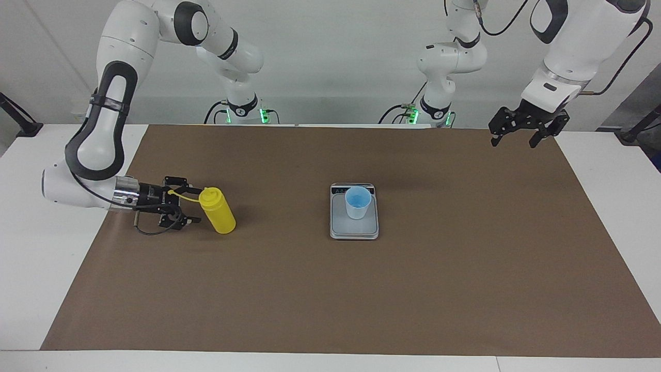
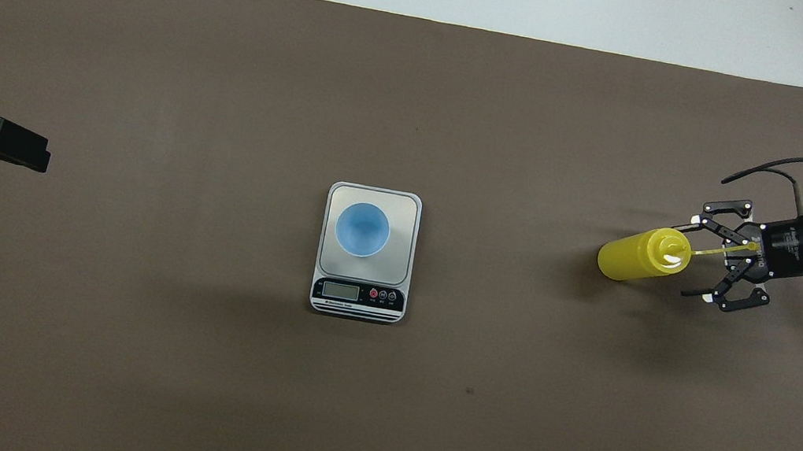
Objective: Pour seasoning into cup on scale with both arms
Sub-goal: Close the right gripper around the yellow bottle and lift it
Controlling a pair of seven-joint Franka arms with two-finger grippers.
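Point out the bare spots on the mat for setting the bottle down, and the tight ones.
Bare mat lies between the scale and the yellow bottle, and between the scale and the left arm's end, where the open left gripper waits in the air. Tight spots: the scale top, taken by the cup, and around the bottle, where the open right gripper sits close beside it.

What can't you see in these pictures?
- What the scale reads: its display is too small in both views.
- Whether the blue cup holds anything: nothing shows in it, yet a little powder would be too small to spot.
- Whether the open right gripper touches the yellow bottle: its jaws stand beside the cap end, with any gap hidden.
- Most of the waiting left gripper: the overhead view's edge cuts it off.
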